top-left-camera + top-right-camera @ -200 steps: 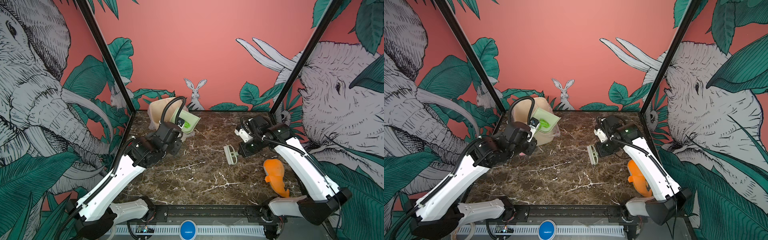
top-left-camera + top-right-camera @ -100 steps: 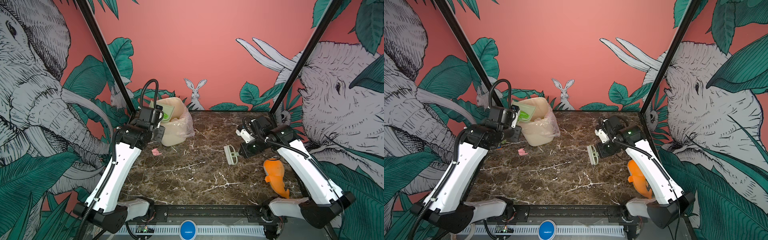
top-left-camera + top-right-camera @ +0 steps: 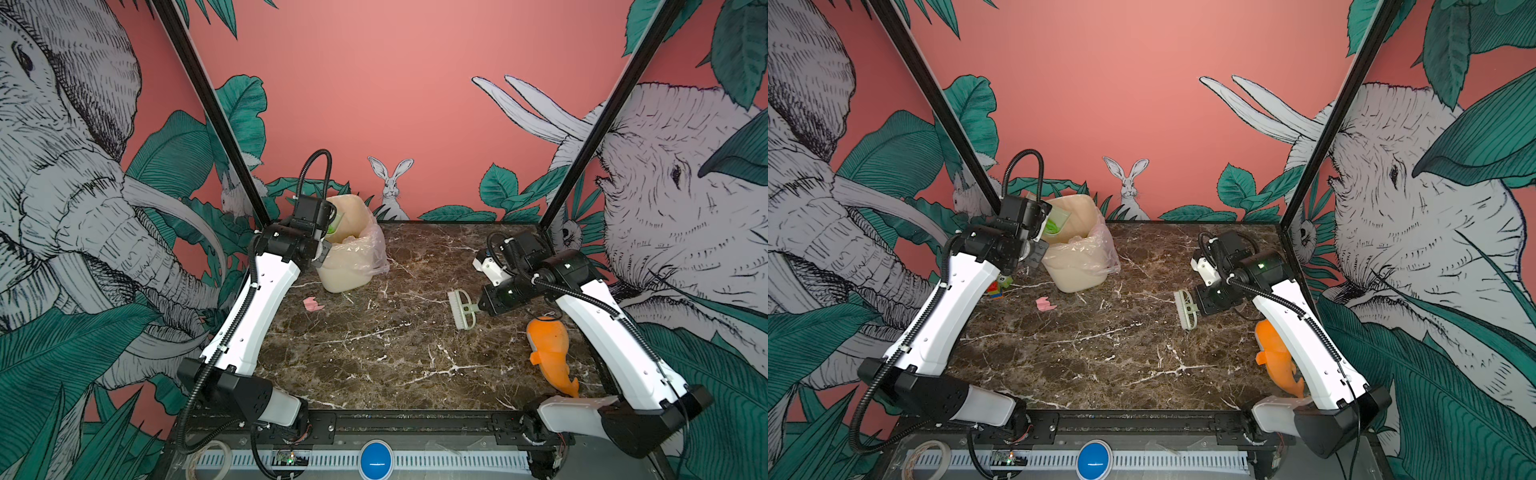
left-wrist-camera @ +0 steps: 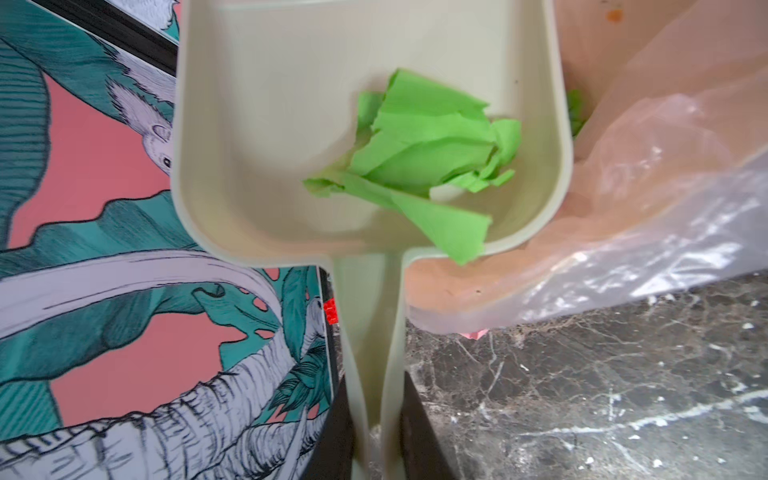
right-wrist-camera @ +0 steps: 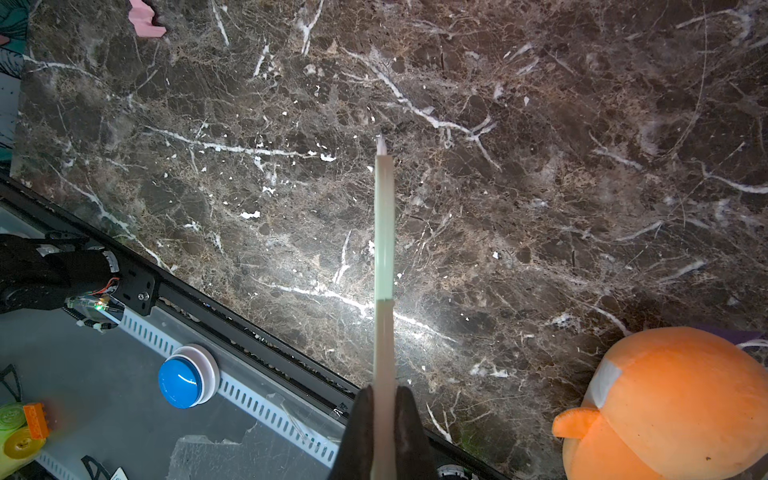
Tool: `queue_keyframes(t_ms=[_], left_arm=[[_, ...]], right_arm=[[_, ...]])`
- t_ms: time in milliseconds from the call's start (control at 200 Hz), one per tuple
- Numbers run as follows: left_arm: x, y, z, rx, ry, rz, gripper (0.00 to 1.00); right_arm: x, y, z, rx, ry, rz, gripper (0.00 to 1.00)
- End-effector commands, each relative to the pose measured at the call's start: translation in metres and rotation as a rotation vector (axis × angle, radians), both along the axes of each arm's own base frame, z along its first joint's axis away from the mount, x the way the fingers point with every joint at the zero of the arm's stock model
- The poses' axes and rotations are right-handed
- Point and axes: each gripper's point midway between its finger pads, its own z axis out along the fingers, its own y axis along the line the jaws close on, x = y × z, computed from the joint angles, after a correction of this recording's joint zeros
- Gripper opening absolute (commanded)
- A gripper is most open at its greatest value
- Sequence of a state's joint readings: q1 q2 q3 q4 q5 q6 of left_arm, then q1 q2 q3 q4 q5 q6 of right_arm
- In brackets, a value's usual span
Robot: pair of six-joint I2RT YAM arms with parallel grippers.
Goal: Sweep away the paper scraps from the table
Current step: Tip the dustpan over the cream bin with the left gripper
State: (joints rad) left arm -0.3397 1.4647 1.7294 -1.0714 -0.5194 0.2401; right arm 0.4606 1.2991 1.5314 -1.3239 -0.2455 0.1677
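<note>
My left gripper [image 4: 376, 419] is shut on the handle of a beige dustpan [image 4: 291, 124], held tilted over the bin at the back left of the table [image 3: 395, 353]. Green paper scraps [image 4: 419, 166] lie in the pan, against its back wall. More green shows inside the bin [image 4: 575, 112]. One pink scrap [image 3: 313, 304] [image 3: 1045, 304] lies on the table in front of the bin. My right gripper [image 5: 384, 415] is shut on the handle of a pale brush [image 3: 462, 309] [image 3: 1187, 309], which is held above the table at mid right.
The beige bin with a clear plastic liner [image 3: 353, 257] [image 3: 1075, 257] stands at the back left. An orange fish toy [image 3: 550, 353] [image 5: 673, 407] lies by the right edge under my right arm. Toy blocks [image 3: 998, 286] sit under my left arm.
My left arm has swung the dustpan up and back from in front of the bin to over its opening, uncovering the pink scrap. The right arm and brush have barely moved.
</note>
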Motion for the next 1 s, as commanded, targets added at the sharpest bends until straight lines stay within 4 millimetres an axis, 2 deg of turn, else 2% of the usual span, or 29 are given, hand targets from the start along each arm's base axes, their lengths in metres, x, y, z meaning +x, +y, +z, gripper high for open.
queue_keyframes(t_ms=[0,220,650,845,995], left_arm=[[0.001,0.016,0.031,0.127,-0.056,-0.002,0.09],[0.006,0.025,0.040,0.334,-0.053,-0.036,0.09],[0.020,0.006,0.036,0.636,-0.047,-0.116,0.08],[0.032,0.005,0.039,0.904,-0.029,-0.116,0.08],[0.033,0.001,0.041,0.920,-0.029,-0.137,0.08]], right_arm=[[-0.004,-0.002,-0.001,-0.003,0.014,0.014,0.00],[-0.002,0.000,-0.001,0.001,0.021,0.020,0.00],[0.000,0.001,0.003,-0.002,0.020,0.034,0.00],[-0.002,0.001,0.003,0.005,0.020,0.032,0.00],[-0.001,0.004,0.002,0.014,0.022,0.040,0.00]])
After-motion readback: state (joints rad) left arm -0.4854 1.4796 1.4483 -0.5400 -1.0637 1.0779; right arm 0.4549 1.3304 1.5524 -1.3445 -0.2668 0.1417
